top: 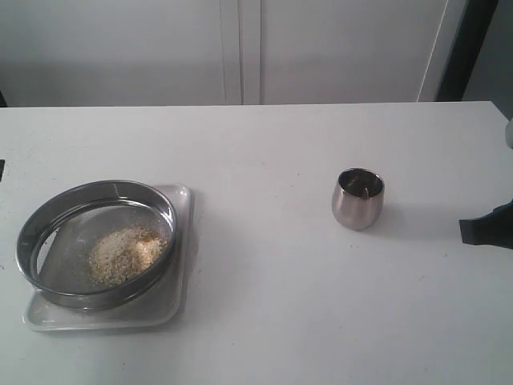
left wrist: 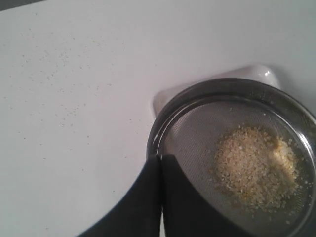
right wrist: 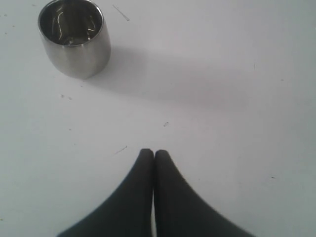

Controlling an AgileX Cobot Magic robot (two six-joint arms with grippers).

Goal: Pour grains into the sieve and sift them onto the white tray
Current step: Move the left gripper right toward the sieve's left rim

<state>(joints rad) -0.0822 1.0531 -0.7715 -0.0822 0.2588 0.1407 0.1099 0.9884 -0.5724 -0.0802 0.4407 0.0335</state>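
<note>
Item 1. Tray (top: 152, 314): white, rectangular, lying flat on the table (top: 264, 281) at the near left of the exterior view.

Item 2. Sieve (top: 90, 298): round, with a steel rim and grey mesh, sitting on the tray and covering most of it. The tray's corners and right edge are showing around the rim.

Item 3. Grains (top: 127, 255): one loose heap, beige with yellower patches, lying on the mesh inside the sieve, toward the side nearer the cup. The rest of the mesh is showing bare.

Item 4. Cup (top: 357, 200): small, rounded steel, standing upright on the table well apart from the sieve, to the right of centre.

Item 5. Left gripper (left wrist: 160, 159): dark fingers are pressing together with nothing between them. The tips are sitting at the sieve's rim in the wrist view; whether they are touching it cannot be told.

Item 6. Right gripper (right wrist: 153, 153): fingers are likewise clenched on nothing, hovering over bare table, pointing toward the cup but staying apart from it. In the exterior view only a dark part of it is showing, at the right edge.
</note>
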